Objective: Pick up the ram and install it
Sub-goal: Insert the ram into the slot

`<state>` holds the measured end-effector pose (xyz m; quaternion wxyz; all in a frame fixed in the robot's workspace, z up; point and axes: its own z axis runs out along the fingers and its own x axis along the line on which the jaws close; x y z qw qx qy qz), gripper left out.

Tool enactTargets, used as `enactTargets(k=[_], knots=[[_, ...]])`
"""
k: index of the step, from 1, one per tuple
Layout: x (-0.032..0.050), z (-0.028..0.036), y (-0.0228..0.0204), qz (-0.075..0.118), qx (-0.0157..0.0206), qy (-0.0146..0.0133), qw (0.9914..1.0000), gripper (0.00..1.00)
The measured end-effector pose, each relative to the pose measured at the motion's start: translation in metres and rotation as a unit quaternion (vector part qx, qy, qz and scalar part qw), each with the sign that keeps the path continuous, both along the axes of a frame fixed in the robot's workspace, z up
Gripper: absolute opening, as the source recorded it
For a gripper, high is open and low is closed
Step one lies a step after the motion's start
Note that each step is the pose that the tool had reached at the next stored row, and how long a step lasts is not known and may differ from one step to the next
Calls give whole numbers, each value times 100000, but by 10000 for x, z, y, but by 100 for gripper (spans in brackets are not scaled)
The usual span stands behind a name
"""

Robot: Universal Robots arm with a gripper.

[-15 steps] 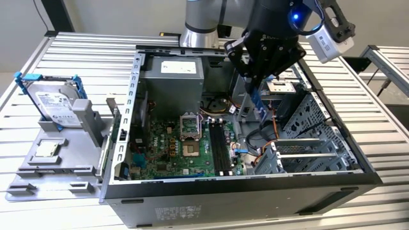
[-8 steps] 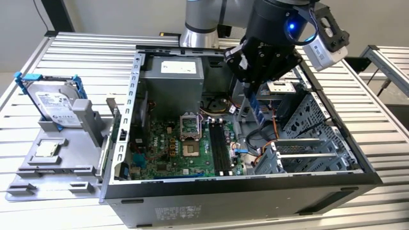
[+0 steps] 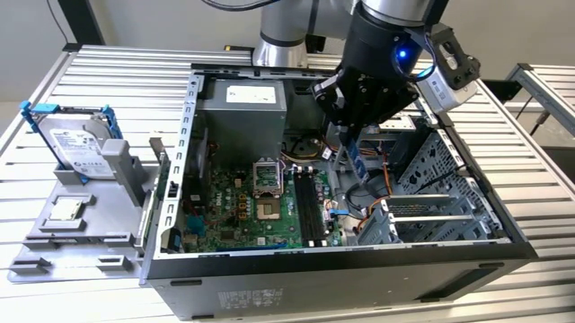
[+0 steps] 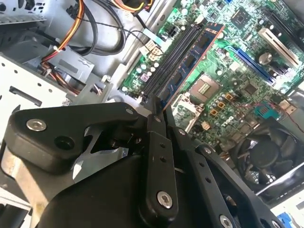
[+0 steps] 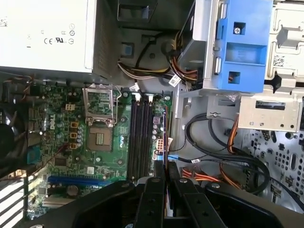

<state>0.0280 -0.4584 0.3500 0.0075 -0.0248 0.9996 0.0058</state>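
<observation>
So the pincer (image 3: 352, 140) is clamped tight on the ram (image 3: 359, 165), holding the stick by one end so the rest hangs down below it into the open PC case (image 3: 467, 222). The ram isn't seated in anything, it's up in the air over the board.

In the second wrist view you look straight down past the black fingers (image 4: 159, 161). The ram (image 4: 192, 59) runs out from the pincer (image 4: 156, 114) right alongside the long black memory slots (image 4: 168, 61), roughly parallel to them. From that angle I can't tell how much of a gap there is between stick and slots. The CPU socket (image 4: 204, 85) sits just past the ram on the far side from the slots, and a black fan (image 4: 266, 152) is further out that way.

In the first wrist view the memory slots (image 5: 141, 137) are right ahead of the pincer (image 5: 166, 173) on the green motherboard (image 5: 57, 156), all of them bare. The grey power supply (image 5: 42, 33) is well beyond them, and a bunch of orange and black cables (image 5: 228, 156) lie off to the other side.

Outside the case, well away from the pincer, a silver hard drive in a blue bracket (image 3: 77, 151) stands on a grey fixture (image 3: 81, 229) on the slatted metal worktop (image 3: 117, 74).
</observation>
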Motion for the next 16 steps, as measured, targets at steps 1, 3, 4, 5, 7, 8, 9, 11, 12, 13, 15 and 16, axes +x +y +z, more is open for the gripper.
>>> enactTargets(k=[1, 3, 4, 5, 7, 8, 9, 11, 12, 13, 15, 16], knots=[[0, -18, 0, -1, -2, -1, 100000, 0], [0, -55, 0, -4, -9, -22, 100000, 0], [0, -73, 0, -1, -6, -29, 100000, 0], [0, -91, 0, -2, -4, -34, 100000, 0], [0, -126, 1, -4, -13, -32, 100000, 0], [0, -146, 2, -4, -9, -34, 100000, 0], [0, -165, 3, -2, -7, -36, 100000, 0], [0, -200, 4, -19, -6, -36, 100000, 0], [-1, -219, 4, -123, -2, -33, 100000, 0], [-4, -237, 4, -229, -6, -34, 100000, 0], [-9, -273, 5, -449, -12, -32, 99999, 0], [-13, -292, 5, -653, -12, -33, 99998, 0]])
